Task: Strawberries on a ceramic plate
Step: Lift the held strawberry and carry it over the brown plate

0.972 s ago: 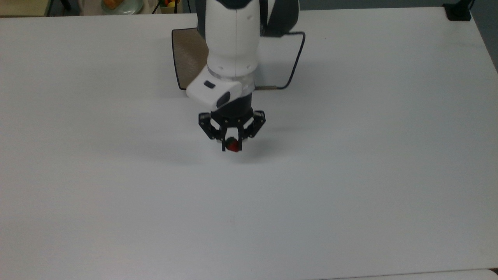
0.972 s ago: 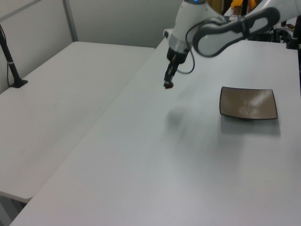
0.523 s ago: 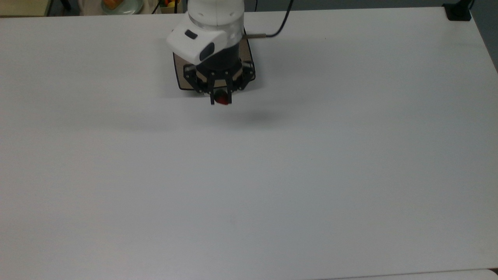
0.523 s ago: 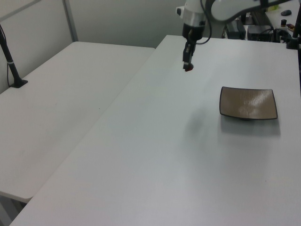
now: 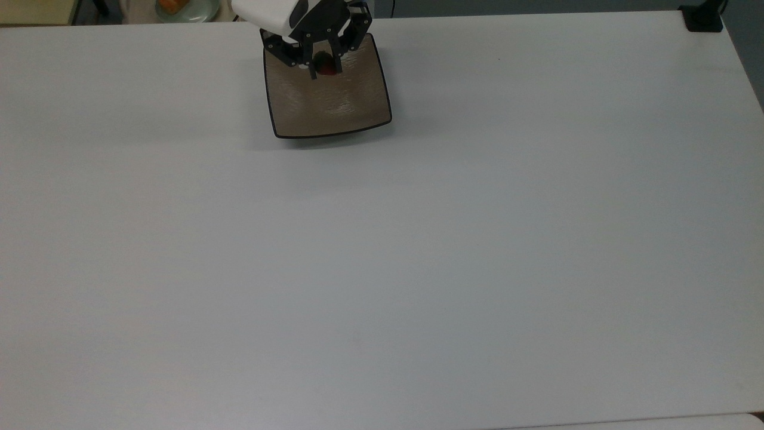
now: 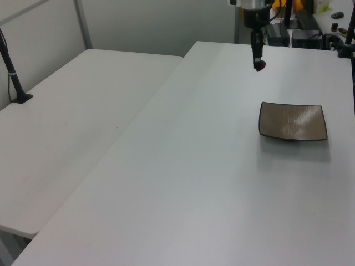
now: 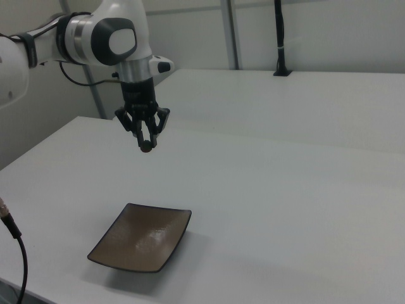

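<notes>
Black two-finger gripper [image 7: 147, 145], pinching the tiny red strawberry [image 7: 147, 149], has carried it from mid-table to high above the square glossy taupe-brown ceramic plate [image 7: 140, 246]; lowering and release likely next.

White tables [image 6: 166, 183], pale wall [image 6: 150, 22], black pole [image 7: 280, 38].

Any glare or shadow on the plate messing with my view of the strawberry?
Top view: mild sheen on the plate, strawberry dark between the gripper fingers. Left view: pale streaks across the plate, shadow along its near edge. Right view: soft highlight on the plate, strawberry tiny but distinct.
</notes>
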Available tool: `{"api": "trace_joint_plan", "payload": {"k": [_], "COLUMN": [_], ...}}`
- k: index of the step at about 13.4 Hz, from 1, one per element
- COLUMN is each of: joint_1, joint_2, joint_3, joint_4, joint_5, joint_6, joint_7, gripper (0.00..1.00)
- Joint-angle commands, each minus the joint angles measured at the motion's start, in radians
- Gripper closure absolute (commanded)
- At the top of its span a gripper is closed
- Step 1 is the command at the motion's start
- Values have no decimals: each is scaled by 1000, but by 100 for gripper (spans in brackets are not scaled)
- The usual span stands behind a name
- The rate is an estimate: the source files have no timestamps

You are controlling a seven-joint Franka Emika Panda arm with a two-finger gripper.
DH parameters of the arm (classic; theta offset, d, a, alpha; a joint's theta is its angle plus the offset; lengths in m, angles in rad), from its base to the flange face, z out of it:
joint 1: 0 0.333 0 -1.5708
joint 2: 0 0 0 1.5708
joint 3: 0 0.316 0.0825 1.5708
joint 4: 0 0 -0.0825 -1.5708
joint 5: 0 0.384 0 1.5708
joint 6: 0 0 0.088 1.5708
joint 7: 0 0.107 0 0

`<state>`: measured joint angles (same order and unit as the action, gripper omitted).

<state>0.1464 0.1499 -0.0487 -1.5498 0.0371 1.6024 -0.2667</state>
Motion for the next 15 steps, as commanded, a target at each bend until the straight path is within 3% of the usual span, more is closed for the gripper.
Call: {"api": "trace_joint_plan", "payload": {"k": [1, 10, 15], "joint_1": [12, 35, 38], "joint_2": [-101, -159, -158], "joint_3": [-13, -13, -11], "joint_4": [-131, -338, -463], "joint_5": [18, -25, -48], "joint_6": [-9, 11, 132], "joint_7": [-55, -75, -74], "gripper": [95, 94, 94]}}
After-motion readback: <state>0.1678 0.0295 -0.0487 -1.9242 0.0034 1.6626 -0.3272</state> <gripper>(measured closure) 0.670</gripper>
